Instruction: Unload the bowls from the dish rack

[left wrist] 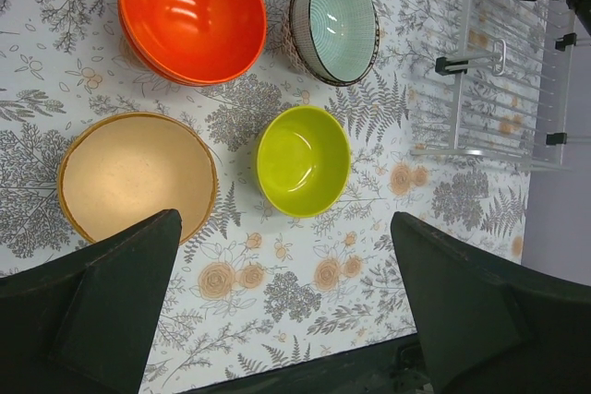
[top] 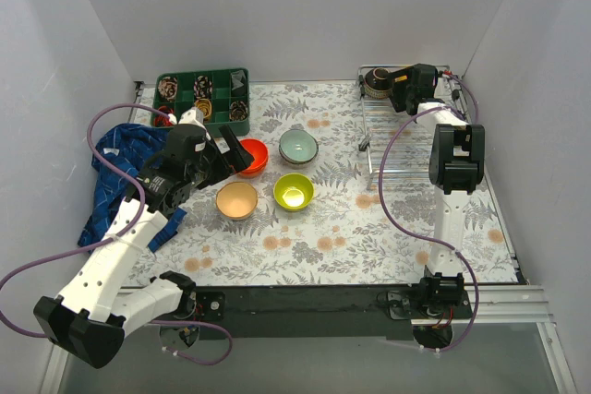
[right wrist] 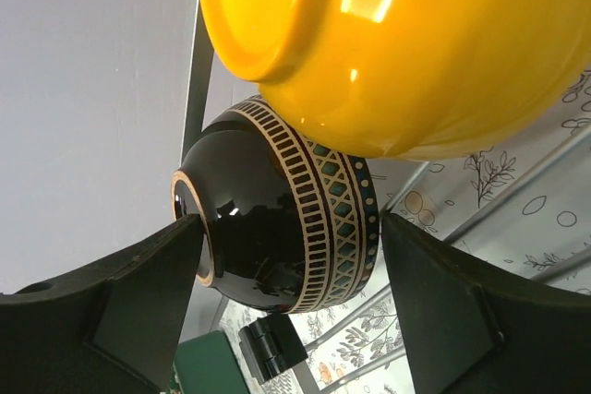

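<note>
Four bowls stand on the flowered table: red-orange, seemingly nested in a second one, pale mint, lime green and beige. My left gripper hangs open and empty above them. The silver wire dish rack lies at the right. At its far end a dark brown patterned bowl stands upside down beside a yellow-orange bowl. My right gripper is open, its jaws either side of the dark bowl.
A green compartment tray with small items stands at the back left. A blue cloth lies at the left edge under the left arm. White walls close in on three sides. Purple cables loop beside both arms.
</note>
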Robot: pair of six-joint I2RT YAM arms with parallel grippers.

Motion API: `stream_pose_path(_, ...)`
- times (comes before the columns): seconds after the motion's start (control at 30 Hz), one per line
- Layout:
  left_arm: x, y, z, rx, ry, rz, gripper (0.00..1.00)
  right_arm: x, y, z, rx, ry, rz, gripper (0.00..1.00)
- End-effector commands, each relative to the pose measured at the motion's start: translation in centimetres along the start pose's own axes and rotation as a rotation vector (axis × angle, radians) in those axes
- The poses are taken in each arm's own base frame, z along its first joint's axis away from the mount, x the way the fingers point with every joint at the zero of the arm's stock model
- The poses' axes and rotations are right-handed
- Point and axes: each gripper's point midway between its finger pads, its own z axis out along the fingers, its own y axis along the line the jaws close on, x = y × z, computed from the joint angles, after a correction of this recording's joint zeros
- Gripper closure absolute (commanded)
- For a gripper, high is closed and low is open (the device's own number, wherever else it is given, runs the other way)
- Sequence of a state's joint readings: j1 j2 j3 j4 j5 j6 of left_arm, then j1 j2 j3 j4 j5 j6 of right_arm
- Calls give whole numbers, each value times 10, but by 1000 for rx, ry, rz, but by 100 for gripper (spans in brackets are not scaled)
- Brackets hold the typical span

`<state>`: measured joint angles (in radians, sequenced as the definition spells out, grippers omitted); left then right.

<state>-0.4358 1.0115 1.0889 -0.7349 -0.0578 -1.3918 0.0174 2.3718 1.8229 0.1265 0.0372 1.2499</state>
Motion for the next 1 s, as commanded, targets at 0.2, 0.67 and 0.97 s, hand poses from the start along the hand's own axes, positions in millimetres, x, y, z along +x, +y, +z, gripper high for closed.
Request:
stream_pose_path(0.2,-17,-7,-16,21,-66,7,2,33,-86,-15,256,69,3,37)
stream_pose_path(0.67,-19,-9,-12,64,-104,40,2,25,-44,-82,90,112,-86,62)
stream_pose_path(0.97,-16,-10,-7,88,-108,64,2,10,-37,-104,63,105,-124,74)
